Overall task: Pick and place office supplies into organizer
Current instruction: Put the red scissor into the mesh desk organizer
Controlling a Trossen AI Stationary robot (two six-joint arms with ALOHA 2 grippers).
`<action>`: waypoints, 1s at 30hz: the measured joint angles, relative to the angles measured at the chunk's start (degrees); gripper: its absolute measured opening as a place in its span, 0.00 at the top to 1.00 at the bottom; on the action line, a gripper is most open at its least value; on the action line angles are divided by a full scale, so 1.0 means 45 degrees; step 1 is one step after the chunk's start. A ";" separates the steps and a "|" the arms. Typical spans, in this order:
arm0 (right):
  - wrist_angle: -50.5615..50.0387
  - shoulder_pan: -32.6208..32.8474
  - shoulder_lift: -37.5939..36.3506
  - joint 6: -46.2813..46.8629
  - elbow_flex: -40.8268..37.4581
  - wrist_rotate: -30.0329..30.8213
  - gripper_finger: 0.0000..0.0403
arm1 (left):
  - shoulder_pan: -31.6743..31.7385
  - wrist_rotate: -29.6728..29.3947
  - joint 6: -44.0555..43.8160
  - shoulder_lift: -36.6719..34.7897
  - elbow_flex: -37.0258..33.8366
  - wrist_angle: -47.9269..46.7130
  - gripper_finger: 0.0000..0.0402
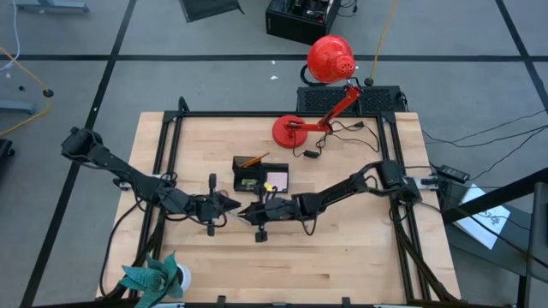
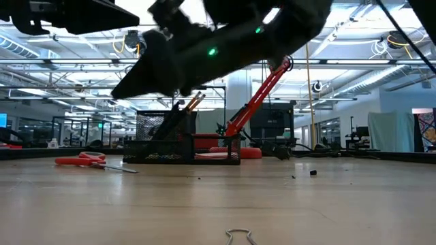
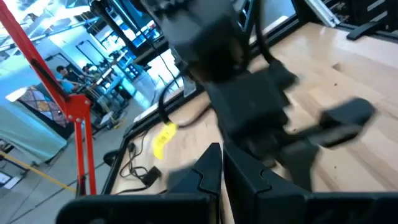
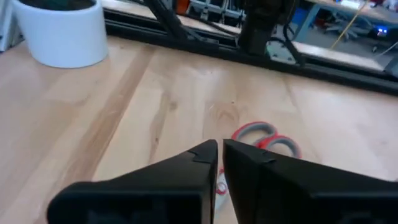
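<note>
organizer (image 1: 260,176) already has pencil (image 1: 252,160) and notepad (image 1: 276,180); scissors (image 4: 266,138) lie beside it; I see both jaws closed, empty.

Wooden table (image 1: 360,248) carries organizer (image 1: 260,175), lamp (image 1: 295,130), plant (image 1: 154,275), scissors (image 2: 92,161).

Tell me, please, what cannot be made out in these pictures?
- Scissors: right wrist view, blades hidden behind the right pincer; high view, covered by the arms.
- Organizer contents: high view, too small; low view, mesh blocks them.
- Left pincer: the blurred right arm fills its view.
</note>
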 joint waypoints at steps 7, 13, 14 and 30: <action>-0.0114 -0.0173 0.1885 0.0903 0.1684 0.0025 0.84 | 0.0055 -0.0119 -0.0040 -0.0004 0.0000 -0.0081 0.94; -0.0468 -0.0528 0.3090 0.1770 0.2954 0.0998 0.65 | 0.0055 -0.0165 -0.0613 -0.0005 -0.0005 -0.1092 0.94; -0.0720 -0.0564 0.3234 0.1920 0.3085 0.1006 0.63 | 0.0055 -0.0172 -0.0613 0.0000 -0.0005 -0.1234 0.94; -0.3845 -0.0307 0.4011 0.2870 0.3526 0.1825 0.52 | -0.0173 0.0017 -0.2769 0.0000 -0.0005 -0.2681 0.94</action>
